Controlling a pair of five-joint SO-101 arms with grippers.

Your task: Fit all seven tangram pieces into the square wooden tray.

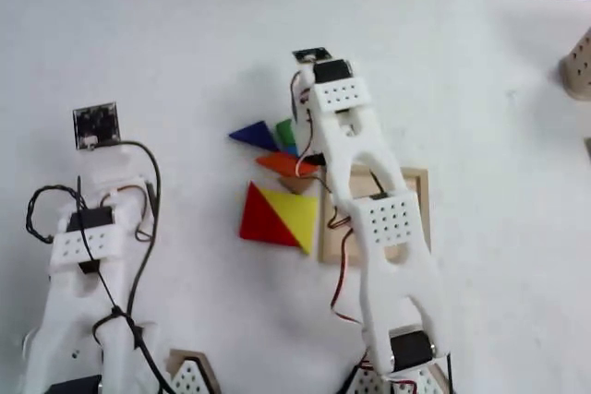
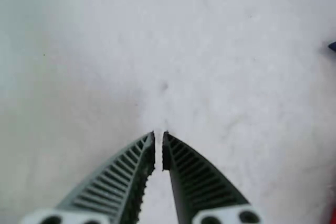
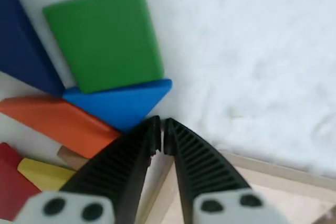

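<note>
Beside wooden tray [image 3: 273, 169]: glossy light-blue triangle [image 3: 123, 103] | both ribbed jaws clenched, empty

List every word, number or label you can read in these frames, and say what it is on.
None can be read.
The green piece, blue triangle, orange piece and wooden tray carry no print.
The small circuit board on the left arm may have markings, but they are too small to read.

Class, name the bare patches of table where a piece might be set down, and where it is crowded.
Bare: between the left arm and the red triangle; right of the tray; along the far edge. Crowded: around the green piece, beside the right tool.
</note>
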